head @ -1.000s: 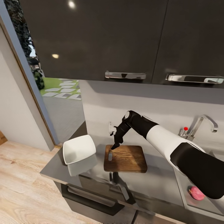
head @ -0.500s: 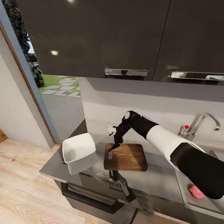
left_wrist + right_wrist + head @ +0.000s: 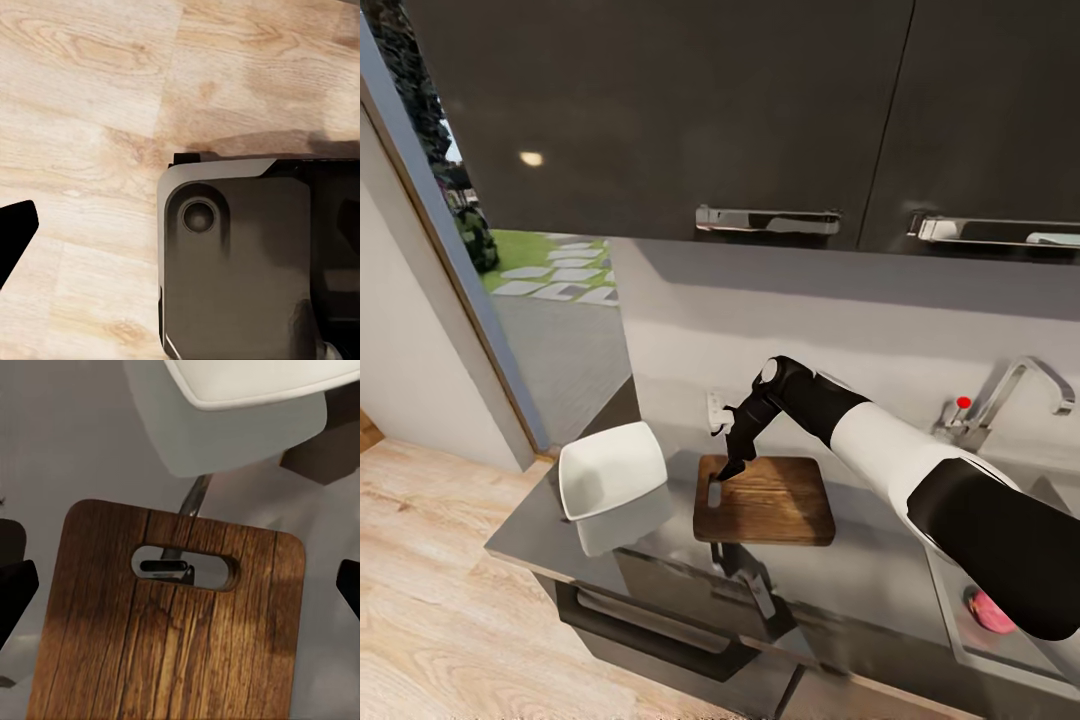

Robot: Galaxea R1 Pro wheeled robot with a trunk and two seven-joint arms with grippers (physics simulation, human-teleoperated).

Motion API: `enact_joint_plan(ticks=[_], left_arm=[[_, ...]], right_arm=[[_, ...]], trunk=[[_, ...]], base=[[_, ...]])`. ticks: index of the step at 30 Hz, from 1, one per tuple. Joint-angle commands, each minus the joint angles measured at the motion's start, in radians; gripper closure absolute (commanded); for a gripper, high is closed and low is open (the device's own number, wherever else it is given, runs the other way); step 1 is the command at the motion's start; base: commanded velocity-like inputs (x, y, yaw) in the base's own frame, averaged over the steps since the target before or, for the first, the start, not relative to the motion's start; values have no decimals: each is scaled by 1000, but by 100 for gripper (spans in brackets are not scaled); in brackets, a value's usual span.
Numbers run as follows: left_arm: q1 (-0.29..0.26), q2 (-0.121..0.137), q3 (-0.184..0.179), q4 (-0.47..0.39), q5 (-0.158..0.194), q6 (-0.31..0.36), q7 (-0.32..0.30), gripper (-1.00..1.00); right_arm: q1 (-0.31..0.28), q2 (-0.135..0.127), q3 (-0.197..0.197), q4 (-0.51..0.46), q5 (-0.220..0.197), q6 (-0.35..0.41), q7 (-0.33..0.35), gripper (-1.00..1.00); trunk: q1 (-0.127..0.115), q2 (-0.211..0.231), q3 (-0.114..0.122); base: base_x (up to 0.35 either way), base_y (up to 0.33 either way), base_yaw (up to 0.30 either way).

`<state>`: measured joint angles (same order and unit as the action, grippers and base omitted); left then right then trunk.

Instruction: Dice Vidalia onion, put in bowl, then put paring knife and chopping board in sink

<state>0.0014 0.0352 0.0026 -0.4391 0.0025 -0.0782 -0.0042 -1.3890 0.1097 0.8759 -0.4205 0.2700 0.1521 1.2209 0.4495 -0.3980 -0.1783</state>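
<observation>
The wooden chopping board [image 3: 770,500] lies on the dark glossy countertop [image 3: 535,535], with the white square bowl [image 3: 612,468] just left of it. My right gripper [image 3: 732,464] hangs open just above the board's [image 3: 172,645] slotted handle end, its fingertips [image 3: 15,596] spread wide. A slim dark-and-pale shape [image 3: 193,499] runs from the slot toward the bowl [image 3: 247,379]; I cannot tell whether it is the paring knife. The pink Vidalia onion [image 3: 984,610] sits in the sink [image 3: 960,640] at the lower right, partly behind my right arm. My left gripper [image 3: 180,229] hangs over the floor, one black fingertip [image 3: 15,232] showing at the frame's edge.
A chrome tap [image 3: 1020,385] with a red knob [image 3: 960,403] stands behind the sink. Dark wall cabinets [image 3: 760,120] hang low over the counter. Grey drawers [image 3: 650,630] sit below it. A doorway [image 3: 550,320] opens at the left, over wooden floor [image 3: 430,600]. The robot's dark base [image 3: 240,255] is under the left wrist.
The head camera has shifted slightly, so the whole picture has drifted. My right arm keeps the same pose over the board's handle end, and board, bowl and onion have not moved.
</observation>
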Motion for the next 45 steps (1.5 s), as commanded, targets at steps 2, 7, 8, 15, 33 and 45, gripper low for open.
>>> enact_joint_plan(ticks=[2,7,8,15,33,45], left_arm=[[0,0,0,-1,0,-2,0,-100],[0,0,0,-1,0,-2,0,-100],[0,0,-1,-1,0,-2,0,-100],[0,0,0,-1,0,-2,0,-100],[0,0,1,-2,-1,-2,2,-100],[0,2,2,-3,-1,-2,3,-100]], right_arm=[[-1,0,2,-1,0,11,3,-100],[-1,1,2,-1,0,10,3,-100],[-1,1,2,-1,0,10,3,-100],[-1,1,3,-1,0,9,3,-100],[-1,1,38,-6,2,9,6,-100],[-1,4,40,-24,62,9,93,-100]], trunk=[[1,-2,-5],[1,-2,-13],[1,-2,-15],[1,-2,-26],[1,-2,-56],[1,-2,-60]], base=[[0,3,0],[20,129,0],[10,100,0],[3,31,0],[0,0,0],[0,0,0]])
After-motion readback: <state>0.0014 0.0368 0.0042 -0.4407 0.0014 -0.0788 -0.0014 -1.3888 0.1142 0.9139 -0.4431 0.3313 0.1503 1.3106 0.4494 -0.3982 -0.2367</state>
